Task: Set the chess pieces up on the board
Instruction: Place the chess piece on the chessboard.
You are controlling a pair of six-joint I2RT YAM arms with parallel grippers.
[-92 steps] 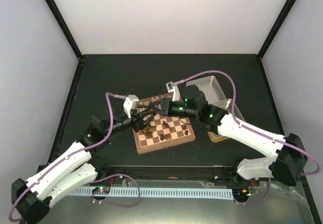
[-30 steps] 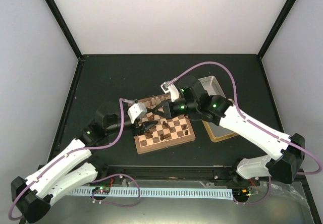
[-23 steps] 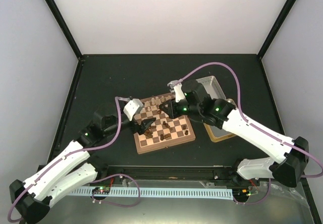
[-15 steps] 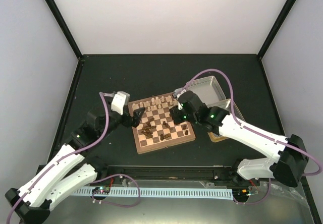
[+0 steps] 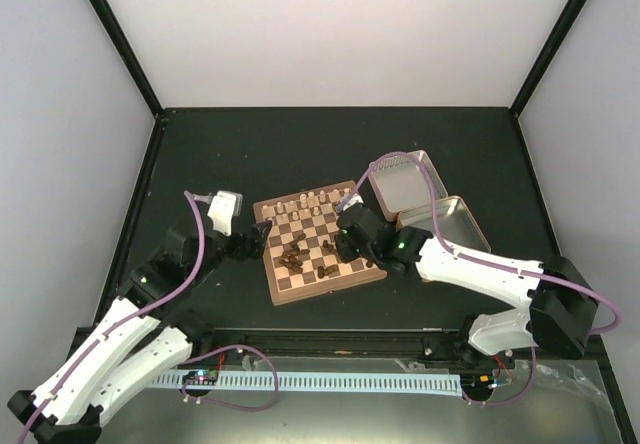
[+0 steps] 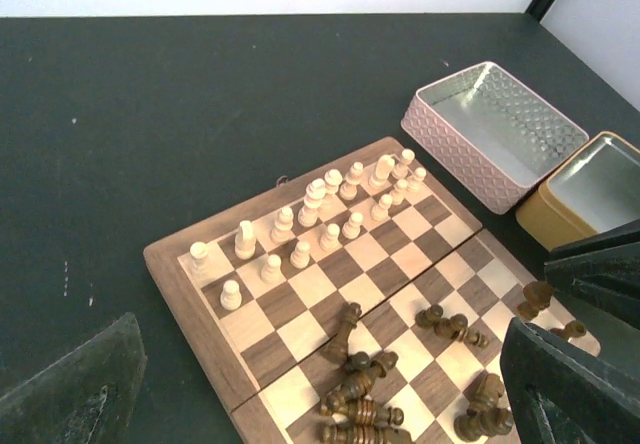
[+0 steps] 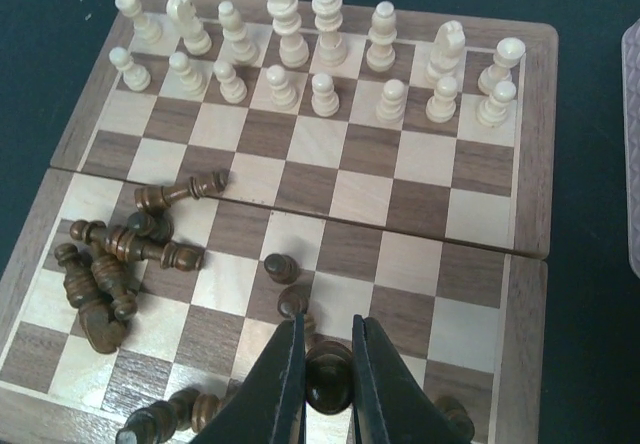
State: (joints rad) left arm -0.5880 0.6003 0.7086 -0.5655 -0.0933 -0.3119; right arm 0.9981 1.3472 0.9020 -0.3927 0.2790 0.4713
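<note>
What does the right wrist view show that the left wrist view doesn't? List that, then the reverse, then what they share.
Only the right wrist: the grip of the right tool, closed on a dark pawn. Only the left wrist: the left tool open and empty, the inside of the pink tin, and the yellow tin beside it. Both: the board, the cream pieces standing in two rows, and a heap of toppled dark pieces.

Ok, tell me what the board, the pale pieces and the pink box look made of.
Board: wood, satin finish; grain shows in the squares. Pale pieces: probably turned wood, matte, though plastic is possible. Pink box: likely metal, embossed pink outside, shiny silvery inside.
</note>
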